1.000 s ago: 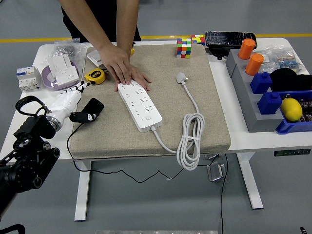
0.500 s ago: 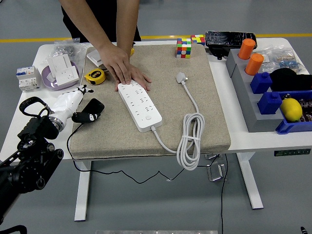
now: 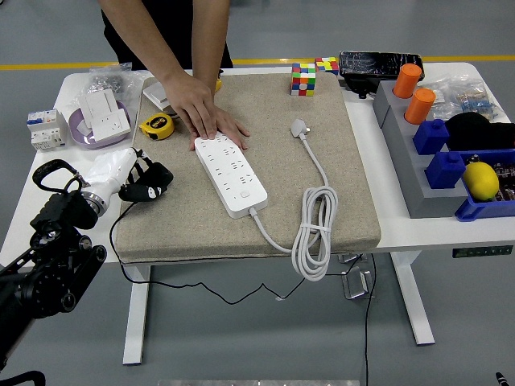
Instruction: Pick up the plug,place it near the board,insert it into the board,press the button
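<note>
Beige fabric covered the mat (image 3: 354, 201) that took up most of the white table (image 3: 451, 229), and on it lay the long white power strip (image 3: 230, 175), running diagonally from upper left to lower right. A person at the far side pressed both hands on the strip's far end, holding it down. From the strip's near end a white cable (image 3: 315, 233) looped into a coil and ran up to the white plug (image 3: 299, 127), which lay on the mat to the right of the strip, well apart from it, its long axis tilted up and to the left.

Only the robot's left hand (image 3: 133, 178) was in view, at the mat's left edge, its black fingers (image 3: 121, 165) curled round a small black object (image 3: 150, 181) with a cord; what that object was could not be made out. The white plug lay far to the right of that hand, across the strip.
</note>
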Motion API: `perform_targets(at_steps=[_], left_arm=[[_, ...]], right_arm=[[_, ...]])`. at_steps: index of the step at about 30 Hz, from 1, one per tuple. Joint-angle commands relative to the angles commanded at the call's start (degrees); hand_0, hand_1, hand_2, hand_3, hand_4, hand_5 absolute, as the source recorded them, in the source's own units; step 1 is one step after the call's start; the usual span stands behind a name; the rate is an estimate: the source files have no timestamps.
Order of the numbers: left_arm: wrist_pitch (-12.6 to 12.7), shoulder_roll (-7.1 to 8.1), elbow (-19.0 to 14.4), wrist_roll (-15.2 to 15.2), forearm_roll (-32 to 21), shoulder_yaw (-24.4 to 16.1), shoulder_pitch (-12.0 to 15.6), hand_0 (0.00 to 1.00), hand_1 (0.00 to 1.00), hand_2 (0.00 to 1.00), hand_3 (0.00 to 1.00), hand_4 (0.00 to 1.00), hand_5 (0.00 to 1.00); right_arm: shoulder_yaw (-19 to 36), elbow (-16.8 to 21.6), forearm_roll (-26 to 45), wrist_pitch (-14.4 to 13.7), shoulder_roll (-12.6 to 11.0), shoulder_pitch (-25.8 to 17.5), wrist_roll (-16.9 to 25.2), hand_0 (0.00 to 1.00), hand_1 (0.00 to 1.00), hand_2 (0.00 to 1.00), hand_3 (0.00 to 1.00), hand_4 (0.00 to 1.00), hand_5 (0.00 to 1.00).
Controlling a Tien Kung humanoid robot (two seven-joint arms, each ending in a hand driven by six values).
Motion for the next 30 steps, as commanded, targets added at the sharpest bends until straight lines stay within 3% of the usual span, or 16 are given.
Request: perform_targets(at_steps=[4, 5, 7, 11, 18, 23, 27, 30], left_arm=[[0.21, 0.13, -0.01, -0.27, 0.0, 0.38, -0.09, 0.442, 0.312, 0.305, 0.415, 0.724, 0.266], [0.27, 0.2, -0.14, -0.36, 0.0, 0.52, -0.1, 0.431, 0.301, 0.293, 0.403, 0.658, 0.231], [0.24, 0.33, -0.51, -0.48, 0.0, 0.71, -0.11, 0.431, 0.301, 0.293, 0.403, 0.658, 0.231], [0.56, 1.3, -2.29, -1.39, 0.0, 2.46, -0.41, 0.419, 0.3, 0.282, 0.391, 0.633, 0.214], [1.15, 5.01, -6.54, -3.99, 0.0, 9.97, -2.66, 0.42, 0.301, 0.277, 0.375, 0.61, 0.21], [1.04, 6.75, -8.1, -5.12, 0.0, 14.65, -5.12, 0.422, 0.302, 0.276, 0.369, 0.6, 0.207], [1.22, 7.44, -8.5, -5.7, -0.11, 18.73, -7.76, 0.422, 0.302, 0.276, 0.369, 0.6, 0.207], [1.18, 6.94, -7.83, -5.91, -0.47, 20.43, -9.14, 0.42, 0.305, 0.275, 0.361, 0.594, 0.199]], right_arm=[[0.05, 0.01, 0.02, -0.02, 0.0, 0.08, 0.01, 0.939, 0.84, 0.78, 0.794, 0.998, 0.998], [0.05, 0.0, 0.05, -0.03, 0.0, 0.11, 0.01, 0.939, 0.84, 0.781, 0.794, 0.998, 0.998], [0.05, 0.0, 0.06, -0.03, -0.01, 0.12, 0.01, 0.939, 0.84, 0.781, 0.794, 0.998, 0.998], [0.05, 0.01, 0.07, -0.03, 0.0, 0.18, 0.0, 0.939, 0.84, 0.78, 0.794, 0.998, 0.998], [-0.18, 0.04, 0.08, -0.03, -0.1, 0.14, 0.0, 0.939, 0.84, 0.781, 0.795, 0.998, 0.998], [-0.44, 0.04, 0.18, -0.03, -0.2, 0.14, 0.0, 0.939, 0.84, 0.781, 0.795, 0.998, 0.998], [-0.78, 0.05, 0.24, -0.03, -0.3, 0.15, -0.03, 0.939, 0.84, 0.781, 0.795, 0.998, 0.998], [-0.91, 0.09, 0.18, -0.03, -0.35, 0.19, -0.03, 0.939, 0.84, 0.781, 0.795, 0.998, 0.998]])
